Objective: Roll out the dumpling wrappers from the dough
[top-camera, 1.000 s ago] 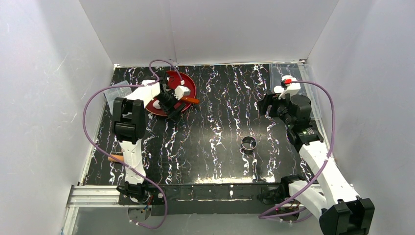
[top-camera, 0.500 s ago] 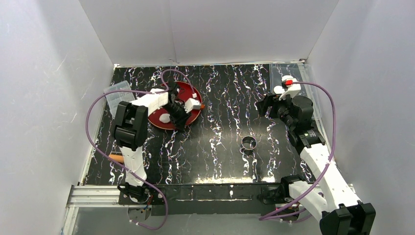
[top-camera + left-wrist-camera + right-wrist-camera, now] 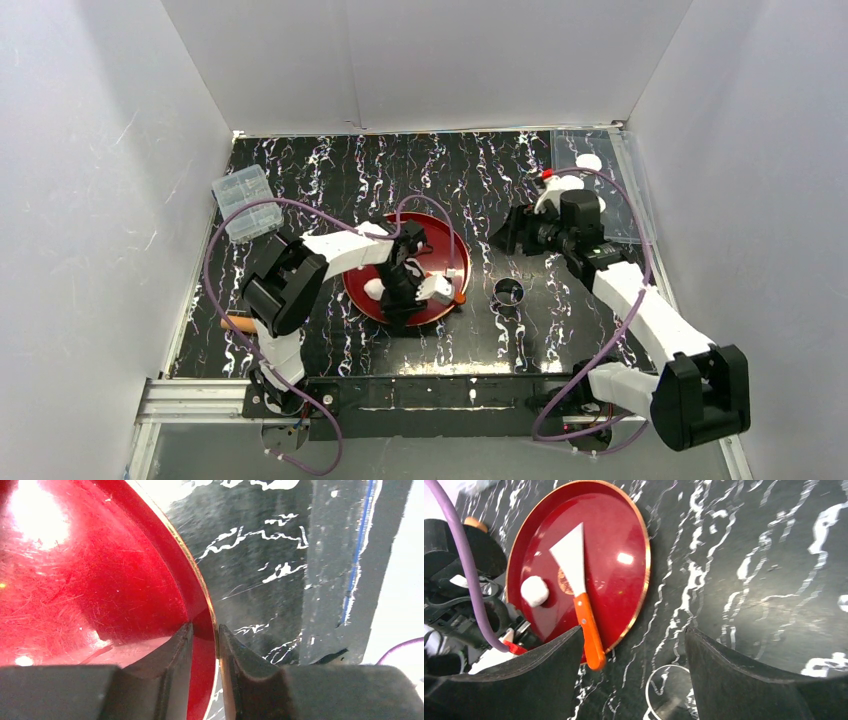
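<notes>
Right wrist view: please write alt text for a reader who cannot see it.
A round red plate with a thin gold rim lies on the black marbled table, carrying a small white dough lump and a white scraper with an orange handle. The open right gripper frames the foreground, a small metal ring at the bottom edge.

Dough [image 3: 534, 591], scraper [image 3: 574, 565] on plate [image 3: 619, 530]; ring [image 3: 508, 292] just right of plate; box [image 3: 245, 202] far-left.
</notes>
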### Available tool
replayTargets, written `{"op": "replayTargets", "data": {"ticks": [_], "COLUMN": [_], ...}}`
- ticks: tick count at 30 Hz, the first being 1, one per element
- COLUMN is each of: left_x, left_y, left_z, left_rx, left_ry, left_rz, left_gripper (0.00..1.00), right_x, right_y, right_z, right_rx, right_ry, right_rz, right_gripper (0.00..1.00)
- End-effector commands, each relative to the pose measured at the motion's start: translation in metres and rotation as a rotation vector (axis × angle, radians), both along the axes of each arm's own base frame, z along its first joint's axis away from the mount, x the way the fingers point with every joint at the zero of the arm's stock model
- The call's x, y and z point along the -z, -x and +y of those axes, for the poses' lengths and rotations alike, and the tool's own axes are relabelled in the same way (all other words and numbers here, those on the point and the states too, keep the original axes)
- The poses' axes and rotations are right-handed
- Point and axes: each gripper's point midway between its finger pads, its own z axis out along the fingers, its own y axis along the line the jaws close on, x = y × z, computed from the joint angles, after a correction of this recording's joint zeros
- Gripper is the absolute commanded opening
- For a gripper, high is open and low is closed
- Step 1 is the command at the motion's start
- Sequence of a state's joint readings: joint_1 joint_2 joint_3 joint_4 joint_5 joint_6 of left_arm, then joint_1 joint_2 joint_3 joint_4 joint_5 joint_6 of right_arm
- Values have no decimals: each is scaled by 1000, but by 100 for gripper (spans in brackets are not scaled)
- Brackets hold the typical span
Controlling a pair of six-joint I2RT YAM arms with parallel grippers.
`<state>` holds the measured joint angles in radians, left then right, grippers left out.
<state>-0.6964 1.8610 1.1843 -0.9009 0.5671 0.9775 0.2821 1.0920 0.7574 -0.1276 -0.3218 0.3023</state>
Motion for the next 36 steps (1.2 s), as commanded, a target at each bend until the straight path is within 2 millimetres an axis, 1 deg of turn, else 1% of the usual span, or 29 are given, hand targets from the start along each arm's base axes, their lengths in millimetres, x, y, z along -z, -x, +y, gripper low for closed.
{"op": "replayTargets", "data": {"ticks": [1, 3, 5, 8, 9, 11, 12, 13, 15, 17, 20, 23, 25, 27, 29, 32, 33, 36], "left_x": [0, -10, -24, -52, -62, -82, -113, -125, -141, -148, -140, -115, -103, -94, -85, -65, -59, -51], "left_y": [23, 16, 13, 9, 9, 11, 8, 7, 3, -6, -31, -58, -76, -99, -116, -130, -132, -133], "left_z": [-1, -10, -14, -17, -17, -13, -6, -3, 7, 20, 45, 78, 103, 135, 170, 228, 243, 274], "left_rx": [27, 4, -7, -2, 3, 11, -48, -83, -179, -296, -511, -746, -863, -1035, -1178, -1348, -1394, -1532], "left_ry": [-15, 0, 11, 50, 69, 94, 162, 197, 240, 258, 247, 143, 70, -7, -97, -284, -323, -357], "left_rz": [75, 68, 54, 11, -9, -38, -56, -54, -28, -25, -68, -123, -191, -260, -315, -366, -364, -324], "left_gripper": [25, 35, 47, 57, 58, 59, 60, 61, 62, 63, 62, 63, 65, 70, 72, 73, 74, 80], "right_x": [-12, -4, 7, 20, 26, 32, 42, 45, 55, 64, 77, 92, 98, 102, 107, 111, 113, 116], "right_y": [12, 13, 14, 17, 18, 23, 29, 30, 32, 36, 47, 54, 57, 56, 55, 55, 56, 61], "right_z": [38, 48, 57, 72, 74, 86, 103, 108, 113, 118, 126, 128, 130, 130, 132, 136, 138, 142], "right_rx": [-164, -199, -227, -285, -298, -341, -395, -409, -414, -429, -475, -492, -510, -520, -540, -569, -580, -610], "right_ry": [-66, -39, -1, 60, 77, 90, 104, 122, 168, 204, 300, 422, 497, 562, 591, 601, 607, 620], "right_rz": [33, 63, 115, 191, 220, 257, 290, 294, 318, 349, 343, 323, 306, 278, 268, 277, 277, 274], "right_gripper": [80, 79, 77, 76, 75, 75, 75, 75, 75, 75, 76, 77, 78, 78, 78, 77, 76, 74]}}
